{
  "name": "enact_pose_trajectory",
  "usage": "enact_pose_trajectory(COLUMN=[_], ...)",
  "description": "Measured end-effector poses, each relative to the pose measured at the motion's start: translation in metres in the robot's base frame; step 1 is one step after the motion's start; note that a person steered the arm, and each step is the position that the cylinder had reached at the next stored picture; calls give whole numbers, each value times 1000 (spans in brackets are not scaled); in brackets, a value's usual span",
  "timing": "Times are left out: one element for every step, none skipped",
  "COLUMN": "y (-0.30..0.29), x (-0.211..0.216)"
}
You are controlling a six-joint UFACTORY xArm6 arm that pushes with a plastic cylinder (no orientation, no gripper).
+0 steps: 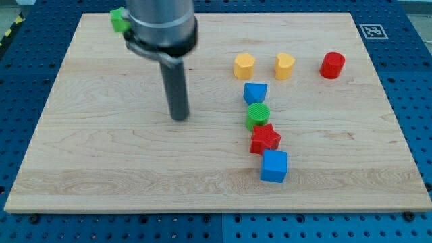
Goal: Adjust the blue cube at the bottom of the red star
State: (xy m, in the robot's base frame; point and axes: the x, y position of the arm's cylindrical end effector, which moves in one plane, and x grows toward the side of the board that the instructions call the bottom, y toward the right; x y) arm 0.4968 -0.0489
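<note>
The blue cube point(274, 166) sits just below the red star point(265, 139), slightly to its right and touching or nearly touching it. My tip point(179, 119) rests on the board well to the left of both, about level with the green cylinder point(258, 115), which sits right above the star. The rod rises from the tip toward the view's top.
A blue block point(255, 92) sits above the green cylinder. Two yellow blocks point(244, 66) point(285, 66) and a red cylinder point(332, 65) line up near the view's top right. A green block point(119, 19) sits at the top left, partly hidden by the arm. The wooden board point(101, 169) lies on a blue perforated table.
</note>
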Motion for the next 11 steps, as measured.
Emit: enact_pose_trajectory(y=[32,36,96,205,225,225,226,228,216,186,160], x=[69,95,96,100,115,112,69,52,52,56,58])
